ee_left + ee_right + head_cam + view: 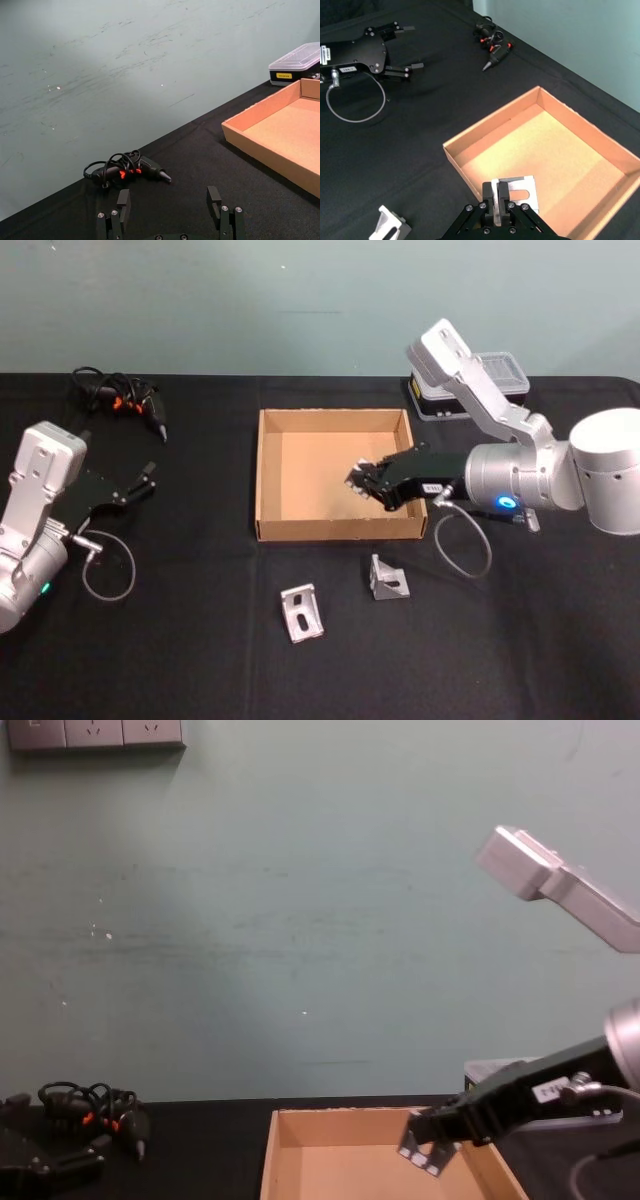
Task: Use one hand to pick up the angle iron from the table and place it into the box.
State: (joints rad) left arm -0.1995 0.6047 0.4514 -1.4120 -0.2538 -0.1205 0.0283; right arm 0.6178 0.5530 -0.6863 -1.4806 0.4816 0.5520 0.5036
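My right gripper [360, 480] hangs over the right half of the tan cardboard box [335, 532], shut on a silver angle iron [354, 478]. In the right wrist view its fingers [504, 196] pinch one upright flange of the angle iron [525, 192] above the box floor [555, 150]. From the chest view the held angle iron [422, 1156] sits just above the box rim [340, 1113], under the gripper [428, 1132]. Two more angle irons [302, 613] [387, 579] lie on the black table [180, 660] in front of the box. The left gripper [148, 475] rests open at the far left.
A black and orange corded tool [125, 398] lies at the back left of the table. A clear-lidded plastic case [480, 385] stands behind the box's right corner. The left wrist view has the open left gripper [169, 200], the tool [125, 170] and the box wall [265, 155].
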